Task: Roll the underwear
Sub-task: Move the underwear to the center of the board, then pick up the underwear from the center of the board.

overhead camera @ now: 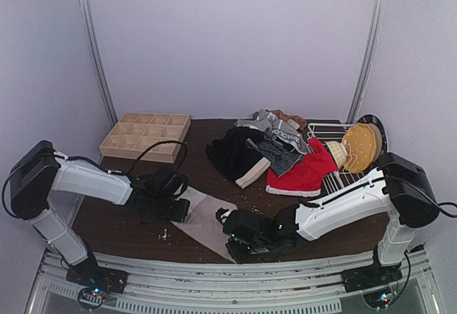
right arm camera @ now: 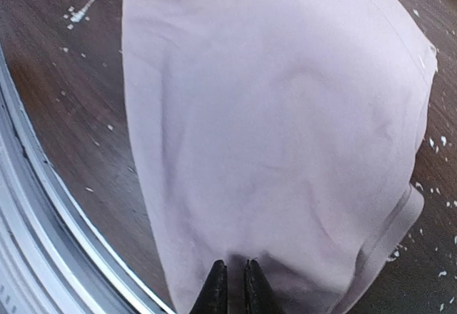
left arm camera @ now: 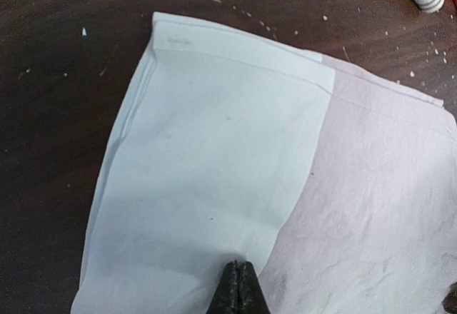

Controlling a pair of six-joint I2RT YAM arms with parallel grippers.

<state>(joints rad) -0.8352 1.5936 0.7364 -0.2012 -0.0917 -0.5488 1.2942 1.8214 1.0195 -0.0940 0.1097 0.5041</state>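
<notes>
On the dark table, both arms are stretched low toward the pale pink-beige briefs; the left gripper is closed tight, the right gripper is slightly open over the cloth.

Pink underwear: matt cloth, creased. Table: dark wood. Tray: pale wood.

The dark speckled table carries a wooden tray, pale briefs, heaped underwear and a rack.
</notes>
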